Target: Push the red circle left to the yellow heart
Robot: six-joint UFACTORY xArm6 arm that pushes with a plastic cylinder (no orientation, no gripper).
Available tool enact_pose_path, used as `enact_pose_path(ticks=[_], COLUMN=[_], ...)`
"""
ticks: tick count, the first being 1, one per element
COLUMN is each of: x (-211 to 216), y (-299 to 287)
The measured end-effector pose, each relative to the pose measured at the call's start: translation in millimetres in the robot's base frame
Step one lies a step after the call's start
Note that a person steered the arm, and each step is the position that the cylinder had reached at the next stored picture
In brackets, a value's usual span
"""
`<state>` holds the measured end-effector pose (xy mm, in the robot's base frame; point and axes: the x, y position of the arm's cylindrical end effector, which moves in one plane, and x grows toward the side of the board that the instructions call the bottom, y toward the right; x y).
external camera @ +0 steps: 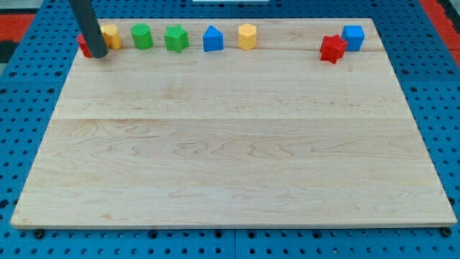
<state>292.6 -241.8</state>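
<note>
Camera view: my tip (99, 54) is planted in the desk's (230, 158) top-left corner, right at the head of the row of blocks along the view's top. The red circle (83, 47) peeks out just to the view's left of the rod, mostly hidden behind it and apparently touching it. The yellow heart (111, 36) sits just on the rod's other side, to the view's right, so red already lies left of yellow with only the rod between them. Looks like the push is all but done; any further nudge would need care, with the desk edge so near. No claw on this arm, just a bare rod, so nothing is held. Further along: green circle (141, 35), green star (176, 39), blue block (213, 39).
</note>
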Motion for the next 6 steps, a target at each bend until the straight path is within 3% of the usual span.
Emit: enact_pose_path(ticks=[1,3,5,6], x=[42,-21,11,4], y=[-4,-24,-49,-63])
